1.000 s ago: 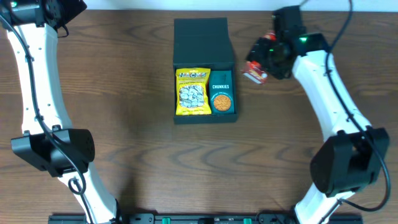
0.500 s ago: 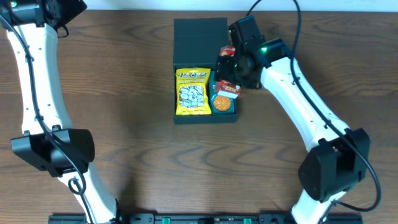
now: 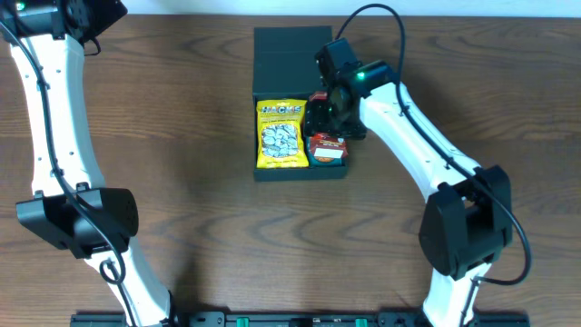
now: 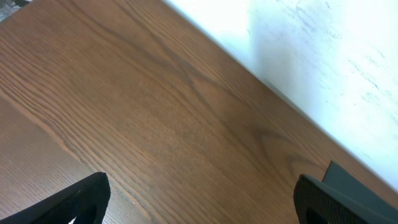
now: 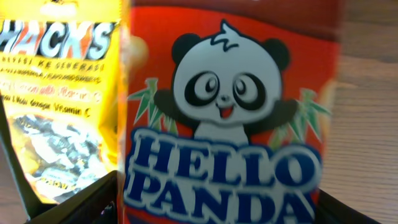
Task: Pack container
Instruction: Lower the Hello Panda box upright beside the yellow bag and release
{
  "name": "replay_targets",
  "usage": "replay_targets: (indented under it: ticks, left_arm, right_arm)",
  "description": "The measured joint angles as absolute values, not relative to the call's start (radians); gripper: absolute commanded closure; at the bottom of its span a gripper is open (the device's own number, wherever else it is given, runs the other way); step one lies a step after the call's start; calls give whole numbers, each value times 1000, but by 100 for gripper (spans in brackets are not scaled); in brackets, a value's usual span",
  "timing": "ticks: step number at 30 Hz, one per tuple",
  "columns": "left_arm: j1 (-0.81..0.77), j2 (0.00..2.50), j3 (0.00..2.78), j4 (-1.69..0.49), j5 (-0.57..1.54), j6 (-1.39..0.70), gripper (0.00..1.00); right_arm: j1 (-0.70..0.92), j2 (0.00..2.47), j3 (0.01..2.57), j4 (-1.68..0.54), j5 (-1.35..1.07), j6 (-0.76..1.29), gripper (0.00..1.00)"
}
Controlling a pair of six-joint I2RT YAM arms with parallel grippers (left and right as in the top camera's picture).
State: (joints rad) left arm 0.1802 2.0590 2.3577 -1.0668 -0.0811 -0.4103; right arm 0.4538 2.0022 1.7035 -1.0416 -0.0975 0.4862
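The dark teal-green container lies open at the table's centre, its flap lid folded back. Inside are a yellow snack packet, also in the right wrist view, and a teal Chunkies box on the right side. My right gripper is shut on the Hello Panda box and holds it over the container's right half. The Chunkies box is mostly hidden under it. My left gripper is open and empty over bare table at the far left.
The wooden table ends at a white surface along the back. A dark corner of the container's lid shows at the right of the left wrist view.
My right arm has swung left from beside the container to over its right half, carrying the Hello Panda box, which now mostly covers the Chunkies box. The left arm has not moved.
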Motion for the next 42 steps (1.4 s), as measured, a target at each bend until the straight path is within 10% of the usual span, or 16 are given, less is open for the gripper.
replay_targets:
  ticks: [21, 23, 30, 42]
  left_arm:
    - [180, 2059, 2358, -1073, -81, -410, 5]
    - [180, 2059, 2358, -1073, -81, -410, 4]
    - [180, 2059, 2358, -1074, -81, -405, 5]
    - [180, 2059, 2358, -1073, -81, -402, 4]
  right_arm:
    - [477, 2036, 1762, -1076, -34, 462, 2]
    - [474, 2038, 1817, -1092, -17, 462, 9]
    - [441, 2038, 1924, -1069, 41, 451, 94]
    - [406, 2169, 1914, -1040, 61, 460, 99]
